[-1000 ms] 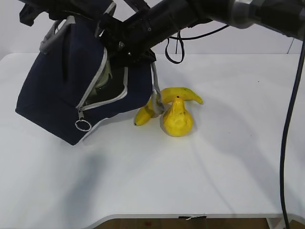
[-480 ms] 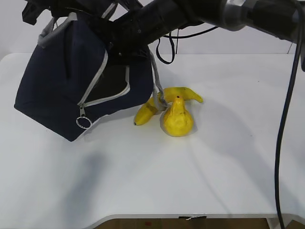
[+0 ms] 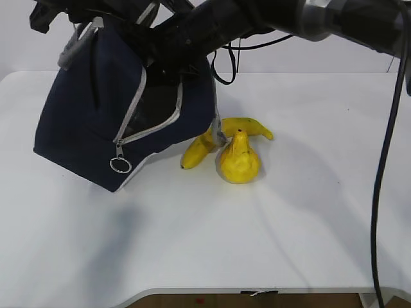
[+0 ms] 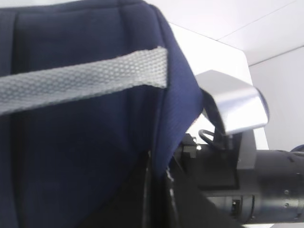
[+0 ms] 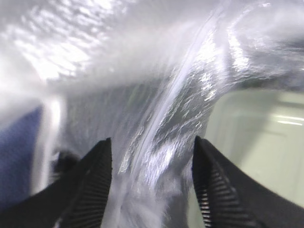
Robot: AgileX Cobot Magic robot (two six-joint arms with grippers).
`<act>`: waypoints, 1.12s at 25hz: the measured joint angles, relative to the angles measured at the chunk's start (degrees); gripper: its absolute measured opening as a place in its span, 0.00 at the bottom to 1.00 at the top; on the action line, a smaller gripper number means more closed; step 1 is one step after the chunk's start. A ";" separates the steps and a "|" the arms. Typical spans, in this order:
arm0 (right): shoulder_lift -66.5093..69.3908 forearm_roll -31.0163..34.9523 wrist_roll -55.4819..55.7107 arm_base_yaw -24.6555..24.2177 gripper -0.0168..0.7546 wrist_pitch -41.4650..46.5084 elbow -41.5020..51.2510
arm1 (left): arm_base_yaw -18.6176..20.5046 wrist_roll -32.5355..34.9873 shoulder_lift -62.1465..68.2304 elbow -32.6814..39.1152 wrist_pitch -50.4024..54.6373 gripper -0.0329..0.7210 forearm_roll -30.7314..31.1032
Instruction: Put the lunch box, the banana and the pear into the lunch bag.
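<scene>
The navy lunch bag (image 3: 83, 122) hangs tilted over the left of the table, its grey zipper open and the ring pull (image 3: 117, 165) dangling. My left gripper (image 4: 156, 178) is shut on the bag's top fabric edge beside the grey strap (image 4: 85, 78). My right arm (image 3: 257, 19) reaches across into the bag's opening. In the right wrist view my right gripper (image 5: 152, 142) is open and empty against the silver foil lining (image 5: 156, 85), and the lunch box's pale green lid (image 5: 256, 147) lies just right of it. The banana (image 3: 247, 126) and the pear (image 3: 239, 160) lie on the table beside the bag.
A strap end of the bag hangs down over the banana (image 3: 218, 131). A black cable (image 3: 384, 167) hangs down at the right side. The white table's front edge (image 3: 257, 290) runs along the bottom, with bare surface in front of the fruit.
The bag has swung a little to the right, toward the fruit. The pale green lid that showed in the bag's opening a second ago is now hidden in the exterior view.
</scene>
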 joint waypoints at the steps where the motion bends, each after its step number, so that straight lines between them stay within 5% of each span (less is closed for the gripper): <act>1: 0.00 0.00 0.00 0.00 0.59 0.12 0.00 | 0.12 0.00 0.00 0.00 0.00 0.04 0.33; 16: -0.19 -4.94 0.00 -0.75 0.59 7.48 -3.45 | 2.21 0.10 0.26 0.00 -0.50 0.04 8.58; 21: -0.19 -14.85 2.31 -2.57 0.59 16.36 -13.64 | 2.21 0.10 0.26 0.00 -0.50 0.04 14.09; 28: -2.92 -31.26 8.80 -5.24 0.59 17.77 -22.85 | 2.21 0.10 0.26 0.00 -0.50 0.04 22.19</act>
